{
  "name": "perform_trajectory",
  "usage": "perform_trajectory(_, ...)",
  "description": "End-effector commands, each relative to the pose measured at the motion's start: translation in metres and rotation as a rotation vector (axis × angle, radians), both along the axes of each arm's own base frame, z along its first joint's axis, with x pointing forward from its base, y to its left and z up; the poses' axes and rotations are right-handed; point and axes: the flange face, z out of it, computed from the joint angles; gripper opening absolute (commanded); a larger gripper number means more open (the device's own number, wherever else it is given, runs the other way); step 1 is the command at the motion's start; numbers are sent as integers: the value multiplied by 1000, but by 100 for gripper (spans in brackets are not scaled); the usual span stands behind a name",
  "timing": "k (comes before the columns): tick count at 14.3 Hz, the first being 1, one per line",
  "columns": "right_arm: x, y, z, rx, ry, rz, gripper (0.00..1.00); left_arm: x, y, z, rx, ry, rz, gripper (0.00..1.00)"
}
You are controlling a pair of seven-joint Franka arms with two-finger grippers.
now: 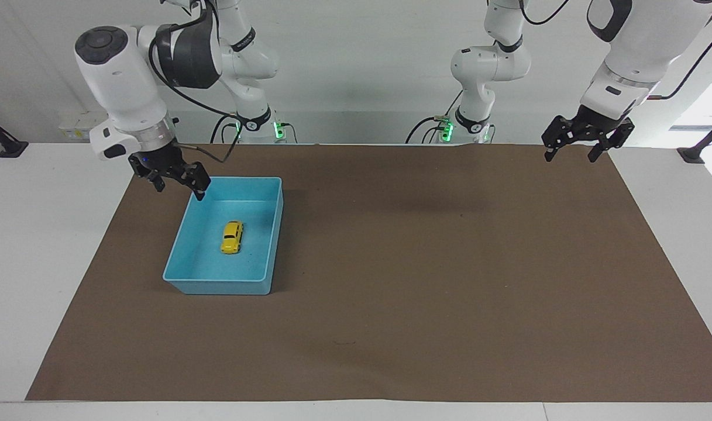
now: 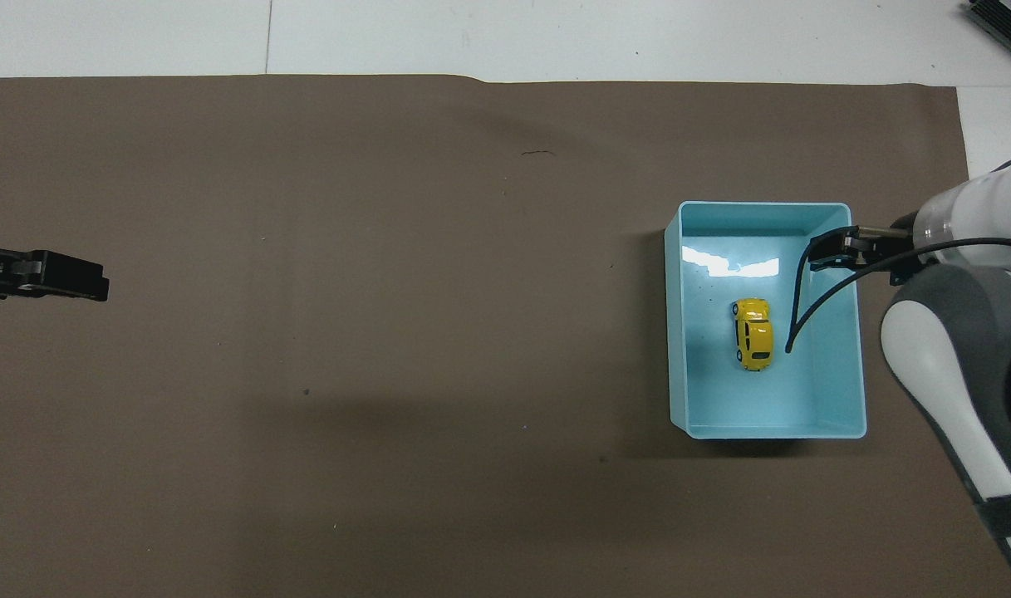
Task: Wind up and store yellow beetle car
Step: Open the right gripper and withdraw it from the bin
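The yellow beetle car point(image 1: 231, 237) point(image 2: 754, 334) stands on its wheels on the floor of the blue bin point(image 1: 215, 286) point(image 2: 767, 432), near the bin's middle, with nothing touching it. My right gripper point(image 1: 179, 190) point(image 2: 829, 249) hangs open and empty in the air over the bin's edge toward the right arm's end of the table, well above the car. My left gripper point(image 1: 570, 153) point(image 2: 44, 276) waits open and empty over the brown mat's corner at the left arm's end.
A brown mat point(image 1: 426, 280) covers most of the white table point(image 1: 45, 245). The right arm's black cable point(image 2: 804, 307) loops in the air over the bin. Small white boxes point(image 1: 89, 124) sit by the wall at the right arm's end.
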Motion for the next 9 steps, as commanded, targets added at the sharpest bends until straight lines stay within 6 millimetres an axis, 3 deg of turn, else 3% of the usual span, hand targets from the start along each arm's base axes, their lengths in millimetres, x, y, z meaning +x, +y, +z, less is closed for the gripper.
perform_trajectory(1,-7,-2,43,17,27,-26,100,-3,3,-1,12,-11,-6,100)
perform_trajectory(3,-12,-4,57,21,34,-34,100,-3,3,-1,12,-11,-4,100)
perform_trajectory(5,-25,-9,52,19,27,-50,100,-3,2,-1,12,-11,-6,100)
perform_trajectory(9,-23,-10,52,18,7,-41,100,-3,2,-1,12,-11,-7,100)
